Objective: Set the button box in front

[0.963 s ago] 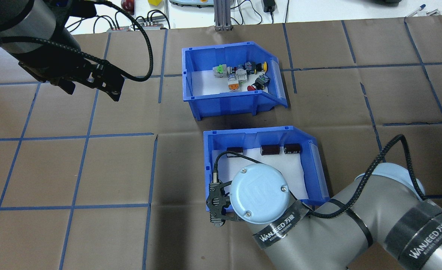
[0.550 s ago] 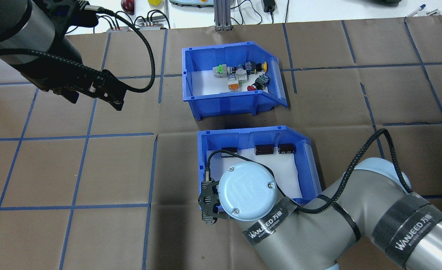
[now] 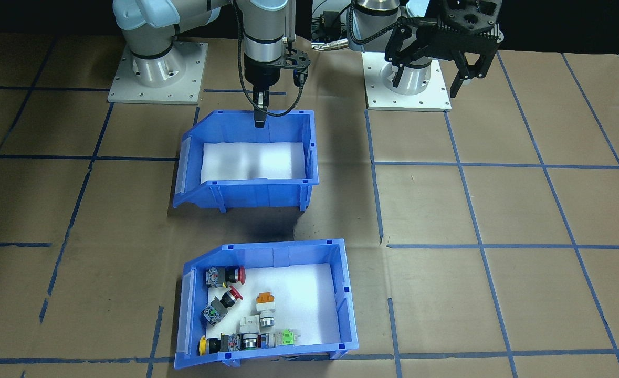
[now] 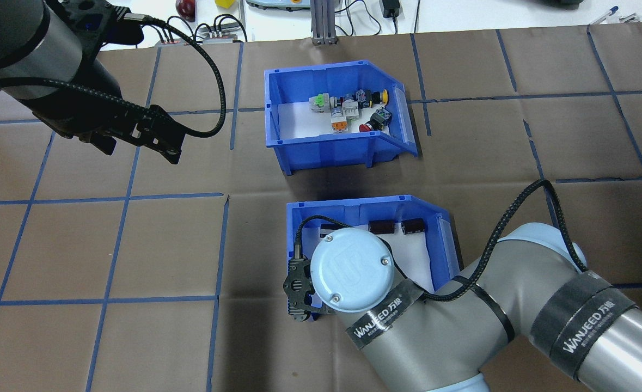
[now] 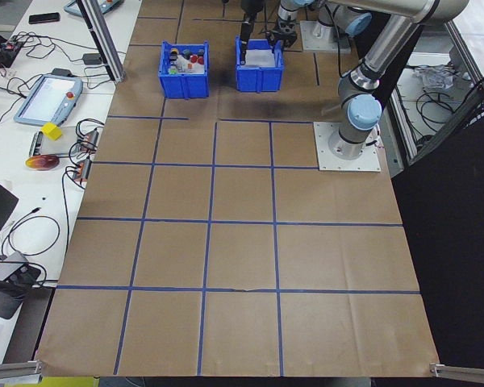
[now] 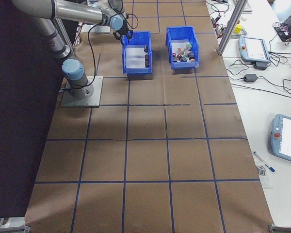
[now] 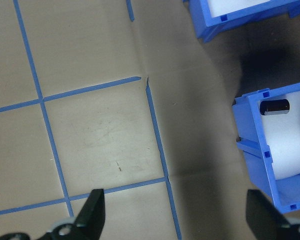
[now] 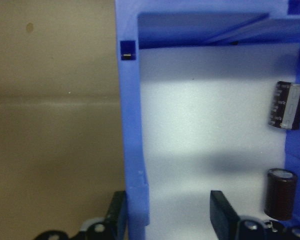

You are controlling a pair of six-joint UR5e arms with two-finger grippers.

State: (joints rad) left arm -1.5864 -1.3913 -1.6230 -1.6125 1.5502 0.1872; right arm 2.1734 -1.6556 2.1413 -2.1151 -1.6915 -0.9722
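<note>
The button box (image 4: 336, 117), blue with a white foam liner and holding red, orange, yellow and green push-button switches (image 4: 349, 106), sat on the brown paper-covered table (image 4: 135, 245) on the far side of the second blue bin (image 4: 370, 239) from the robot, its sloped front turned the same way as that bin's. The two bins stood apart with a strip of bare paper between them. The second blue bin held small dark cylinders (image 4: 396, 226) lined along the wall nearest the button box. The right gripper (image 8: 170, 215) straddled the rear wall of that bin, one finger (image 8: 222, 212) inside over the foam and the other outside; whether it actually pinched the wall, I cannot tell. The left gripper (image 7: 175, 212) hovered over bare paper well to the side of both bins, its fingers spread wide and holding nothing.
</note>
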